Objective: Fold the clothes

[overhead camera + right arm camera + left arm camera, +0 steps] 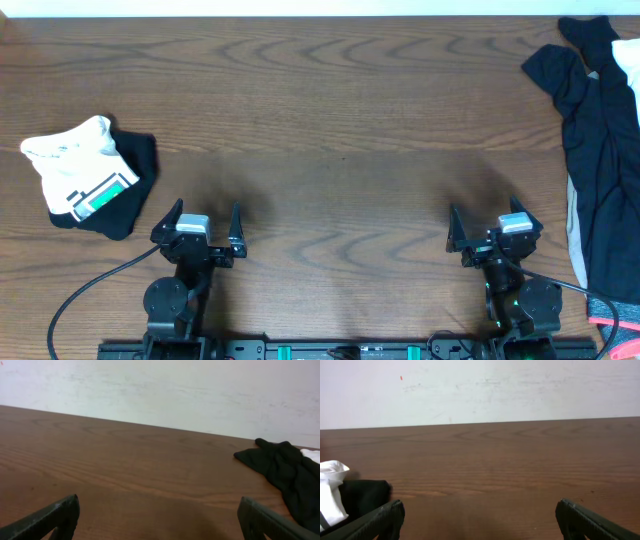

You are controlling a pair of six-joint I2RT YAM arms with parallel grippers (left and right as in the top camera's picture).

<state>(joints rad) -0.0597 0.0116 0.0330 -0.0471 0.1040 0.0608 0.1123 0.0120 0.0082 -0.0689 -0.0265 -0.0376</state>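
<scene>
Black pants (600, 150) lie loose and crumpled along the table's right edge, with a grey-and-red waistband (618, 318) at the near right corner; they also show in the right wrist view (285, 472). A folded stack sits at the left: a white top with a green patch (85, 175) on a black garment (135, 170), also in the left wrist view (340, 497). My left gripper (200, 222) is open and empty near the front edge, right of the stack. My right gripper (492, 225) is open and empty, left of the pants.
A brown wooden table (330, 120) spans the view, with a white wall behind it (480, 390). A white and beige garment (628, 60) lies among the pants at the far right. A black cable (90, 290) runs from the left arm's wrist.
</scene>
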